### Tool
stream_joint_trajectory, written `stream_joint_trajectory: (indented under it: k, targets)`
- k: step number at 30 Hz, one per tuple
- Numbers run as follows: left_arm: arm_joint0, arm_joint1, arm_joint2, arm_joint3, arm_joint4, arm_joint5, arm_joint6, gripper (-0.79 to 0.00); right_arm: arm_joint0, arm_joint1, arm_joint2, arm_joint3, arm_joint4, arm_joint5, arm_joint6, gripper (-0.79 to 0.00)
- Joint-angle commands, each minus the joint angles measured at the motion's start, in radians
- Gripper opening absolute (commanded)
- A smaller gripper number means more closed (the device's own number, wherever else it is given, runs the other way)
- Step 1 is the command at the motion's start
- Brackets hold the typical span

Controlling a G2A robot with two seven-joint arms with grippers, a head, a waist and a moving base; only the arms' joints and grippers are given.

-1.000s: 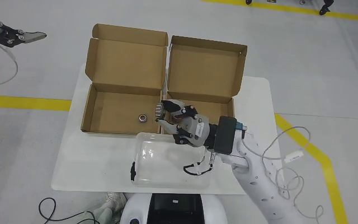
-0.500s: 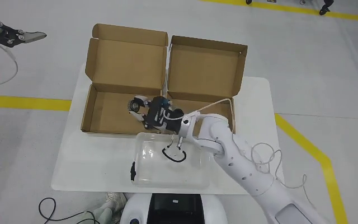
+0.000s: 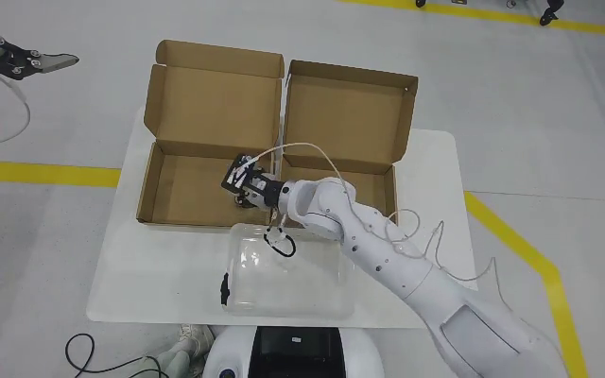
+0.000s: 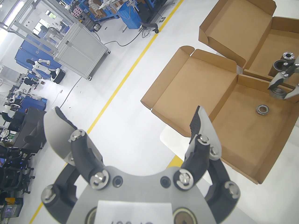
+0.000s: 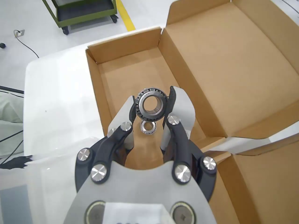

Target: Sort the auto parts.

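2 open cardboard boxes side by side at the far part of the white counter (image 3: 142,274), lids folded back: left box (image 3: 184,194) and right box (image 3: 345,118). Over the left box, close to the wall it shares with the right box, right gripper (image 5: 151,97) with fingers (image 5: 182,110) clenched on a large bearing (image 5: 151,105). Grips it by the outer rim, bore turned toward the wrist camera. 1 small bearing (image 5: 147,126) flat on the floor of the left box, apart from the held one. 2 cylindrical parts (image 4: 279,67) upright in the right box, near that same shared wall. Clear plastic container (image 3: 284,274) on the counter's near side, just beside the boxes. Well away from the counter, out over the shop floor, left gripper (image 4: 127,117) with fingers spread wide.
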Motion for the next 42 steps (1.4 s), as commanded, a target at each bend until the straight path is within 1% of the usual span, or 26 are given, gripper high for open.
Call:
stream_joint_trajectory:
  k: [1, 6, 11, 22, 23, 25, 26, 31, 32, 35, 38, 39, 42]
  targets:
    - [0.0, 0.0, 0.0, 0.0, 0.0, 0.0, 0.0, 0.0, 0.014, -0.014, -0.014, 0.048, -0.002, 0.016, 0.005, -0.785]
    - [0.0, 0.0, 0.0, 0.0, 0.0, 0.0, 0.0, 0.0, 0.043, -0.054, -0.05, 0.152, -0.005, 0.053, 0.011, -0.785]
    - [0.0, 0.0, 0.0, 0.0, 0.0, 0.0, 0.0, 0.0, 0.066, -0.091, -0.081, 0.227, -0.015, 0.076, 0.016, -0.785]
    - [0.0, 0.0, 0.0, 0.0, 0.0, 0.0, 0.0, 0.0, 0.092, -0.158, -0.116, 0.332, -0.033, 0.093, 0.002, -0.785]
    - [0.0, 0.0, 0.0, 0.0, 0.0, 0.0, 0.0, 0.0, 0.093, -0.163, -0.118, 0.34, -0.035, 0.092, 0.002, -0.767]
    - [0.0, 0.0, 0.0, 0.0, 0.0, 0.0, 0.0, 0.0, 0.095, -0.173, -0.122, 0.357, -0.038, 0.089, 0.004, -0.665]
    - [0.0, 0.0, 0.0, 0.0, 0.0, 0.0, 0.0, 0.0, 0.096, -0.177, -0.124, 0.367, -0.039, 0.086, 0.002, -0.643]
    - [0.0, 0.0, 0.0, 0.0, 0.0, 0.0, 0.0, 0.0, 0.102, -0.2, -0.127, 0.414, -0.044, 0.083, -0.005, -0.606]
    - [0.0, 0.0, 0.0, 0.0, 0.0, 0.0, 0.0, 0.0, 0.103, -0.204, -0.127, 0.422, -0.045, 0.082, -0.007, -0.563]
    - [0.0, 0.0, 0.0, 0.0, 0.0, 0.0, 0.0, 0.0, 0.109, -0.216, -0.127, 0.441, -0.051, 0.078, -0.012, -0.468]
    - [0.0, 0.0, 0.0, 0.0, 0.0, 0.0, 0.0, 0.0, 0.113, -0.224, -0.12, 0.456, -0.052, 0.078, -0.027, -0.308]
    - [0.0, 0.0, 0.0, 0.0, 0.0, 0.0, 0.0, 0.0, 0.116, -0.226, -0.117, 0.459, -0.054, 0.076, -0.032, -0.274]
    - [0.0, 0.0, 0.0, 0.0, 0.0, 0.0, 0.0, 0.0, 0.123, -0.227, -0.1, 0.449, -0.058, 0.073, -0.062, -0.311]
